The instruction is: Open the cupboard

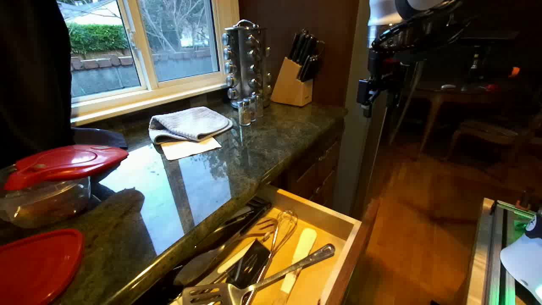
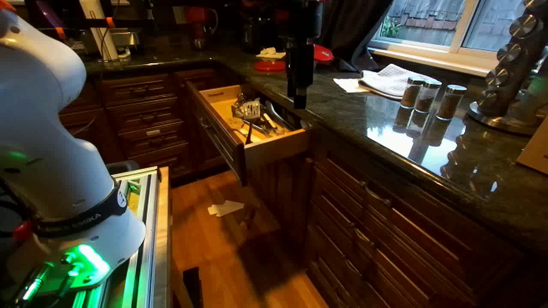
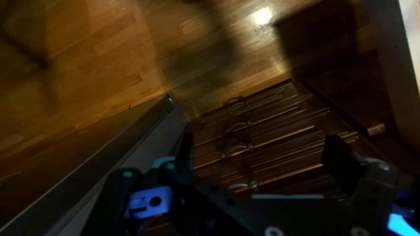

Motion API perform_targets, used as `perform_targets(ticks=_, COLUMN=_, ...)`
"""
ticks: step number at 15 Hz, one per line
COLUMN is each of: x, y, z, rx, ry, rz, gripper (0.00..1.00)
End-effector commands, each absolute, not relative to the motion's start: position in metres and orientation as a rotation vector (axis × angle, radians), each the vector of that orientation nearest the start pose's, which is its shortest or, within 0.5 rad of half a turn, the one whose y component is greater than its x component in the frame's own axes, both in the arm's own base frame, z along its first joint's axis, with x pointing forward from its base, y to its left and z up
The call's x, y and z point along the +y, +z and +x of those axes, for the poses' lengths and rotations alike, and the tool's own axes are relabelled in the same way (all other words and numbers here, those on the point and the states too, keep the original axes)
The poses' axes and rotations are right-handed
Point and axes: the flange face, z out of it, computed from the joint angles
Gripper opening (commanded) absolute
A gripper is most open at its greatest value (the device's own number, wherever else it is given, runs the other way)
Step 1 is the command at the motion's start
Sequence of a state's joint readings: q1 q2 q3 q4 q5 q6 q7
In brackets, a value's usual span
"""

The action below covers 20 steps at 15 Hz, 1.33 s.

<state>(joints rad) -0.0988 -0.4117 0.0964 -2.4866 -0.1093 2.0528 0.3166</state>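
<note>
Drawer (image 2: 276,149) Stands Pulled Out Beneath Dark Kitchen Counter (image 2: 338,107)

From left in an exterior view, a white robot arm (image 2: 34,107) rises from its metal-framed stand (image 2: 160,214), a green light (image 2: 92,259) glowing at the base. Beyond it, dark brown cabinet fronts (image 2: 147,113) line the corner. At center, the wide drawer juts from under the counter, a pale wood box behind a dark brown front, with a slotted turner (image 2: 251,110) and a whisk (image 1: 288,222) among its utensils. A red lid (image 2: 269,66) lies on the counter behind. Next, the gripper (image 2: 299,96) hangs apart from the drawer; the wrist view shows its fingers (image 3: 338,164) spread wide, holding nothing, above wood flooring (image 3: 108,49). Farther right, a folded cloth (image 2: 398,79) lies near three glass jars (image 2: 427,97), followed by a spice rack (image 2: 509,52) and a knife block (image 1: 292,87).
</note>
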Motion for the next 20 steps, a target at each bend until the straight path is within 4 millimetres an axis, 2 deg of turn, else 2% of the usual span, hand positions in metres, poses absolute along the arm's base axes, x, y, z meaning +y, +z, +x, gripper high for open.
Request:
perform_targets(ticks=1, x=-0.006, y=0.434, z=0.411, rx=0.450, ry=0.008, rz=-3.247, gripper=1.00)
perform_targets(ticks=5, x=-0.006, y=0.434, z=0.411, rx=0.450, ry=0.008, rz=-3.247, gripper=1.00)
perform_targets(ticks=6, x=0.002, y=0.433, z=0.414, rx=0.392, ry=0.013, rz=-3.224, gripper=1.00)
perform_targets(ticks=8, x=0.039, y=0.426, z=0.417, rx=0.143, ry=0.015, rz=-3.237, gripper=1.00)
perform_targets(ticks=12, x=0.124, y=0.413, z=0.413, rx=-0.214, ry=0.029, rz=-3.195, gripper=1.00)
perform_targets(ticks=15, x=0.178, y=0.399, z=0.409, rx=-0.457, ry=0.073, rz=-3.123, gripper=1.00)
perform_targets(ticks=17, x=0.205, y=0.387, z=0.406, rx=-0.512, ry=0.183, rz=-3.053, gripper=1.00)
perform_targets(ticks=20, x=0.226, y=0.367, z=0.405, rx=-0.456, ry=0.304, rz=-3.018, gripper=1.00)
